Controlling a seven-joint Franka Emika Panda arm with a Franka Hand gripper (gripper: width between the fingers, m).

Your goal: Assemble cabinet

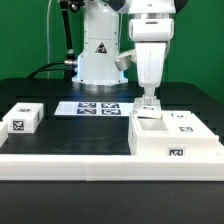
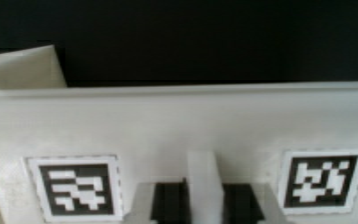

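Exterior view, read as a clock face: cabinet [image 1: 172, 138] at four o'clock on the black tabletop [image 1: 70, 135], gripper [image 1: 149, 101] straight down on its rim on the ten o'clock side, loose block [image 1: 22, 119] well apart at nine o'clock, marker board [image 1: 97, 107] flat near the centre. Wrist view: close on a white cabinet wall with two tags, fingers [image 2: 169, 205] either side of a thin upright rib [image 2: 206, 178]. Clamped on that rib. Seems to be the step of fitting the rib, most likely a panel, into the cabinet body. Calls next for keeping the firm pinch on the rib, then a slow, level pull or push without tipping the box. Calls afterwards for a trip to nine o'clock for the block, not yet fitted.
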